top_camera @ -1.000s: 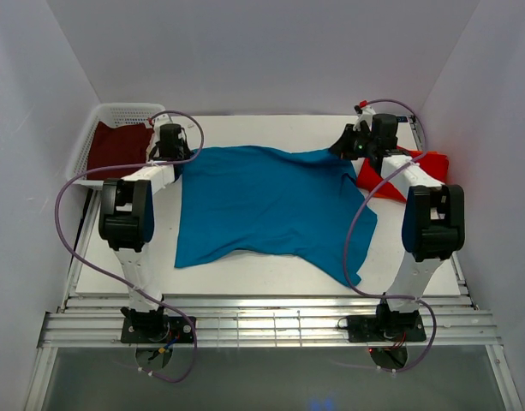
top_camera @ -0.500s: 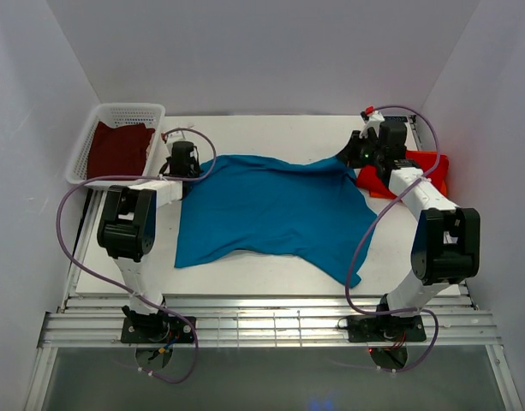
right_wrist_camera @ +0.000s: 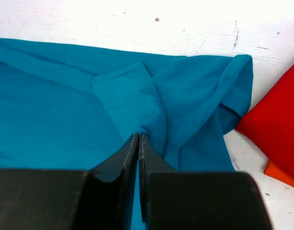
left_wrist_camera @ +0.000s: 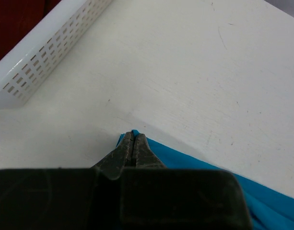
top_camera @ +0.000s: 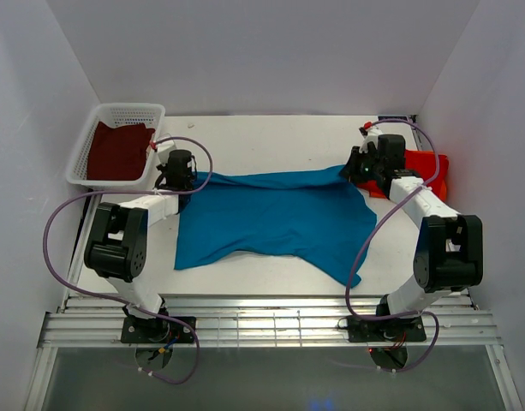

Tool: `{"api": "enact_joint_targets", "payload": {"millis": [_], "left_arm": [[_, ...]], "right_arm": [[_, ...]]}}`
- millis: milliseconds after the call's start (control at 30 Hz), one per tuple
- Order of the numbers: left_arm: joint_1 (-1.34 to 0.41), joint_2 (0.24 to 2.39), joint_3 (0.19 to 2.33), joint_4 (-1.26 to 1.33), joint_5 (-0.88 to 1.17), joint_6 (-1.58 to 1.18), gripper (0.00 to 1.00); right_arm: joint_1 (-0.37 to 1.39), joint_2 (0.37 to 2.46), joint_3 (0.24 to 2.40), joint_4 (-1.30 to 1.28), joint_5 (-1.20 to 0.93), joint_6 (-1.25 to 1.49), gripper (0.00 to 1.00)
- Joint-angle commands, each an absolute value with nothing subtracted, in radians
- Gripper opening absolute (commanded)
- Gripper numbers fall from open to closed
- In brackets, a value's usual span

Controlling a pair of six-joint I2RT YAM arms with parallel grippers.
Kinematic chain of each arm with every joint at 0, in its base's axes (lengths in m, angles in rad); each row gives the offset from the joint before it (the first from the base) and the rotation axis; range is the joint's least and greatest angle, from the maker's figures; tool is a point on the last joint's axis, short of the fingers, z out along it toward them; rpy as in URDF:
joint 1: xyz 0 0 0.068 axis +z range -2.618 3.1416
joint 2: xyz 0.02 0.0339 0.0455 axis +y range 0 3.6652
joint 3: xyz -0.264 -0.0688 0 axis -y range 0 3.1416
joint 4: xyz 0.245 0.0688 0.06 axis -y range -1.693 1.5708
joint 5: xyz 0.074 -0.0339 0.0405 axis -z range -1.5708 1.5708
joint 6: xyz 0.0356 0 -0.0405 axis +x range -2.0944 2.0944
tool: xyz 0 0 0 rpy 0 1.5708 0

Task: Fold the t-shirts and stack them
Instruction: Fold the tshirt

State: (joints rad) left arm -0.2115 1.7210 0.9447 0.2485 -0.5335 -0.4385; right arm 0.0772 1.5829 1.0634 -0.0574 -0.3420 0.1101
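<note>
White tabletop (top_camera: 271, 137): scuffed; I see pale walls (top_camera: 245, 51) around.
Left gripper (left_wrist_camera: 133, 135), right gripper (right_wrist_camera: 138, 137): clamped on teal-blue t-shirt (top_camera: 271, 214).

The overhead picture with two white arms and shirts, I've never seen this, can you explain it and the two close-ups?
These are two robot arms bolted to a white table. The wide picture looks down from above; each close-up comes from a camera on one wrist. A blue shirt lies spread in the middle, an orange-red shirt sits at the right, and a dark red shirt lies in the white basket. The left fingers are pinched shut on the blue shirt's far edge at one end, the right fingers at the other.
</note>
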Motion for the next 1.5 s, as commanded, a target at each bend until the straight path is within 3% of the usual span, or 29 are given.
{"api": "enact_joint_targets", "payload": {"millis": [0,400,567,600,633,667,700,733,800,900,1000,1033,1167,1300,1467], "left_arm": [[-0.215,1.671,0.922,0.275,-0.577,-0.445,0.0],[-0.232,1.672,0.89,0.178,-0.567,-0.452,0.0],[-0.239,1.674,0.96,-0.056,-0.716,-0.561,0.22],[-0.245,1.675,0.969,-0.117,-0.753,-0.584,0.39],[-0.248,1.669,0.985,-0.145,-0.77,-0.597,0.48],[-0.256,1.664,0.988,-0.167,-0.788,-0.603,0.55],[-0.264,1.658,0.991,-0.182,-0.807,-0.609,0.61],[-0.276,1.652,0.992,-0.211,-0.831,-0.632,0.66],[-0.284,1.625,0.993,-0.232,-0.839,-0.653,0.67],[-0.288,1.6,1.003,-0.216,-0.836,-0.681,0.64],[-0.288,1.647,1.057,-0.17,-0.795,-0.643,0.44],[-0.288,1.669,1.075,-0.163,-0.784,-0.637,0.26],[-0.288,1.802,1.182,-0.126,-0.736,-0.594,0.0],[-0.288,1.923,1.294,-0.159,-0.692,-0.574,0.0],[-0.288,1.993,1.353,-0.225,-0.664,-0.594,0.0]], "right_arm": [[0.078,1.536,1.052,-0.054,-0.325,0.092,0.08],[0.078,1.519,1.025,-0.112,-0.261,0.078,0.08],[0.08,1.526,1.011,-0.192,-0.18,0.091,0.08],[0.08,1.523,0.997,-0.201,-0.172,0.091,0.08],[0.08,1.516,0.989,-0.213,-0.155,0.094,0.1],[0.08,1.516,0.982,-0.216,-0.144,0.097,0.15],[0.08,1.505,0.976,-0.221,-0.135,0.1,0.3],[0.08,1.499,0.967,-0.225,-0.118,0.098,0.36],[0.08,1.467,0.962,-0.224,-0.101,0.101,0.44],[0.08,1.444,0.972,-0.178,-0.103,0.098,0.48],[0.08,1.505,1.047,-0.175,-0.136,0.1,0.47],[0.08,1.528,1.066,-0.167,-0.165,0.103,0.46],[0.08,1.675,1.164,-0.114,-0.192,0.13,0.39],[0.078,1.796,1.253,-0.077,-0.207,0.143,0.08],[0.08,1.925,1.365,-0.176,-0.218,0.146,0.08]]}}
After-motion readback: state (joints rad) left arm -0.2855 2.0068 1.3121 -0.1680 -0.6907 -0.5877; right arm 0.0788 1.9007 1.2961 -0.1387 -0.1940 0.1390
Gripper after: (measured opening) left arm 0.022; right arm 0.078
